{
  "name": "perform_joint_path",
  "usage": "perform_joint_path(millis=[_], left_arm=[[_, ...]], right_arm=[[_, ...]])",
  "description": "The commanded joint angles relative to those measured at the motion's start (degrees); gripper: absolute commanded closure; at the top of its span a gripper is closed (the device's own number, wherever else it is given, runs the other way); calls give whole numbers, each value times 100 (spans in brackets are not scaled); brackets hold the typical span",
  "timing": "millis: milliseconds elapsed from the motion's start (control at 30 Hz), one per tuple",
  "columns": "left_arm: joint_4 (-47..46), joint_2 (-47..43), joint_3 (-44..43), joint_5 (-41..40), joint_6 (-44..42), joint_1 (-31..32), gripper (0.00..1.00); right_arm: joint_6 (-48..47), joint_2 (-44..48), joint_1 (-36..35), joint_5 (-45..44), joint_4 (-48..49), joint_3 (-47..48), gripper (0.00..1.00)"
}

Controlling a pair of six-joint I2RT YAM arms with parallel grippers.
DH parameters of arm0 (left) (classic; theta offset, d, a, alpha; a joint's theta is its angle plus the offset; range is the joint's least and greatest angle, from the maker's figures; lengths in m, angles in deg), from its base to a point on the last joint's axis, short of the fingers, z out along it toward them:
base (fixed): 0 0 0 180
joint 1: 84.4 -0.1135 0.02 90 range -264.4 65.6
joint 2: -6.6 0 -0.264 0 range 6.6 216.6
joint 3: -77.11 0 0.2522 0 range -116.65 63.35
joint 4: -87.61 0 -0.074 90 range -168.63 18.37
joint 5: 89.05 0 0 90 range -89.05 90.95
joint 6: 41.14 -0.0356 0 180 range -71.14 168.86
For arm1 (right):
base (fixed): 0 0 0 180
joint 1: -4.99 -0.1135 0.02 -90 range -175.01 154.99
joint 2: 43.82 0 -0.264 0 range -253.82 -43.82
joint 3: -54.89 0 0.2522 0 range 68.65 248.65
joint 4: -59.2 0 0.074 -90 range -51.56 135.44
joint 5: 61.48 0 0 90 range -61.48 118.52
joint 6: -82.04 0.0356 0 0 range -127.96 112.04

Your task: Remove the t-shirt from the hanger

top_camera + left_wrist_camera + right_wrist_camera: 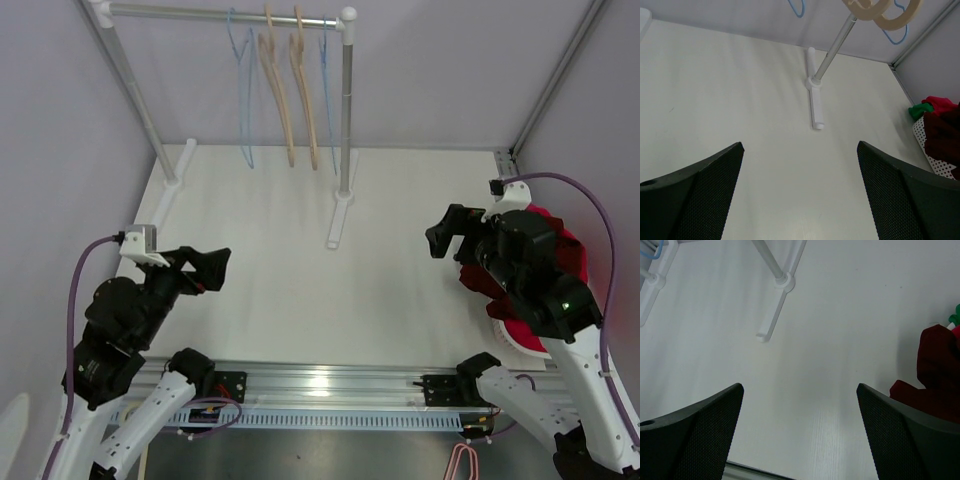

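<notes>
Overhead alone, whole hangers (268, 50), top rail (200, 13)

The left hand (800, 147) shows as two dark, textured fingers (695, 195) at the bottom corners, spread wide with only bare white counter (730, 85) between them. Beyond, a metal rack post (835, 50) rises at a slant from a white foot bar (815, 100). Wooden hangers (880, 12) and blue hangers (895, 32) are cut off by the top edge. At the right edge, a white perforated basket (927, 142) holds dark red cloth (942, 135), with red (940, 103) and green cloth (920, 110) behind.
</notes>
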Motion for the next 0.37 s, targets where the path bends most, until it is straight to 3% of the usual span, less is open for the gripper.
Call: perform_joint_path(millis=[0,333], left_arm=[[182,54,117,60,-77,37,0],[279,-104,109,-99,-235,28,1]], right_arm=[[-215,-8,-37,169,56,19,0],[-172,63,-37,-6,83,19,1]])
